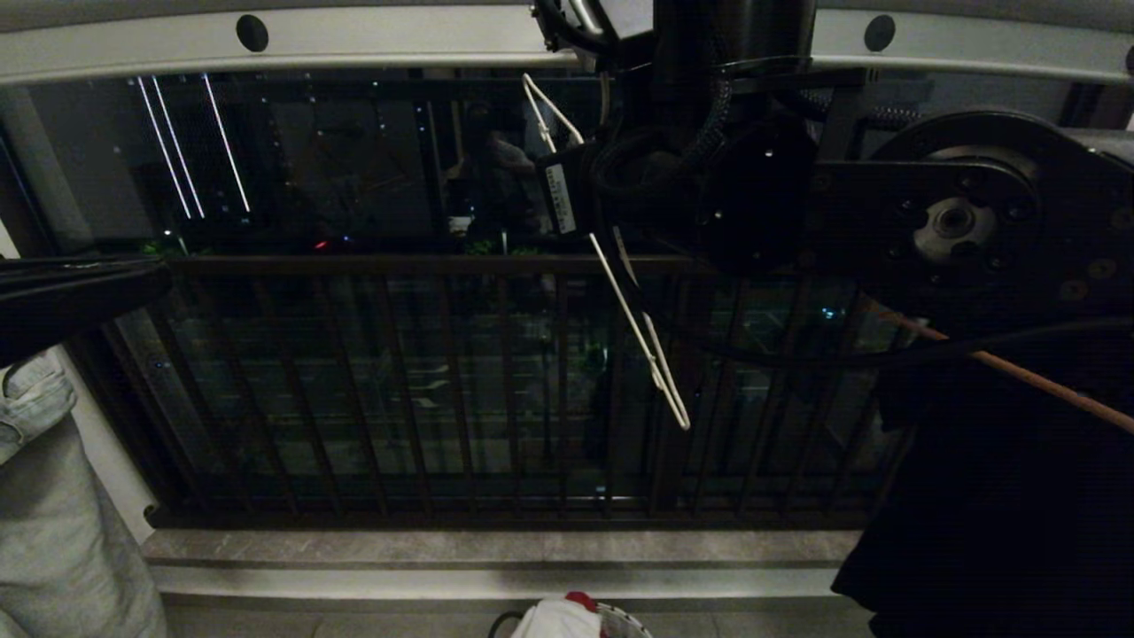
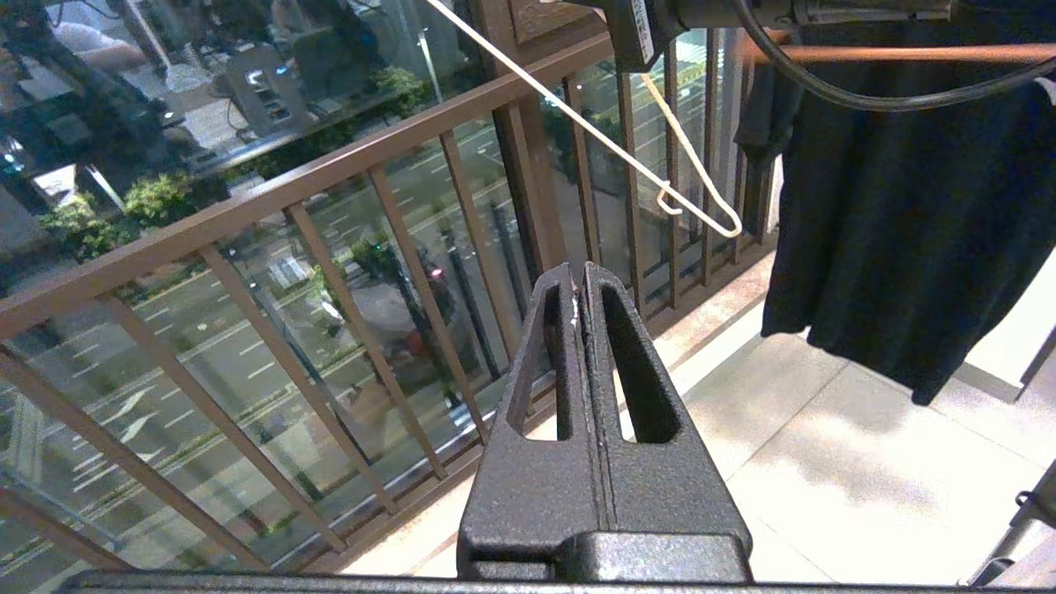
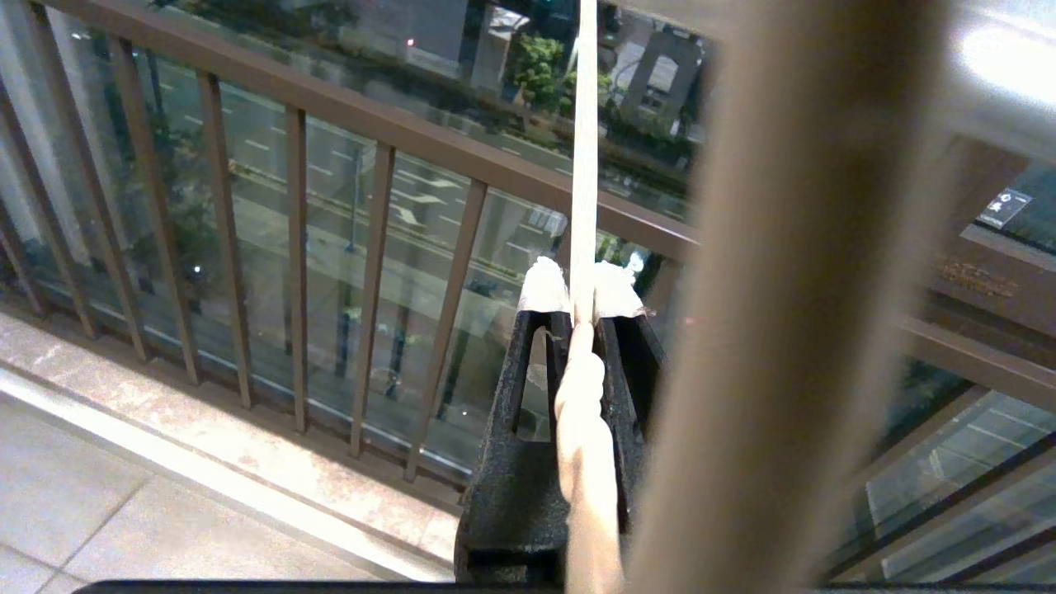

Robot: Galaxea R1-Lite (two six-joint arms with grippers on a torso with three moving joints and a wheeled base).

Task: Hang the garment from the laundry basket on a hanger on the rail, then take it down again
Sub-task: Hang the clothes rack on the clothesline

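The white wire hanger [image 1: 638, 328] hangs slanted just below the pale grey rail [image 1: 399, 40], empty of clothes. My right gripper [image 3: 582, 309] is raised to the rail and is shut on the hanger's wire beside its twisted neck [image 3: 582, 412]. The rail [image 3: 784, 289] shows as a blurred pale bar close by it. My left gripper [image 2: 580, 280] is shut on nothing, held out at the left in front of the balcony bars, with the hanger's end [image 2: 697, 202] beyond it. The laundry basket [image 1: 631, 626] peeks in at the bottom edge of the head view with the white garment [image 1: 549, 622] in it.
The dark balcony railing [image 1: 425, 266] with glass runs across behind. A black shirt [image 1: 1001, 496] on a brown wooden hanger [image 1: 1028, 377] hangs at the right. Grey clothing [image 1: 53, 505] hangs at the left. A red cloth [image 1: 580, 601] lies in the basket.
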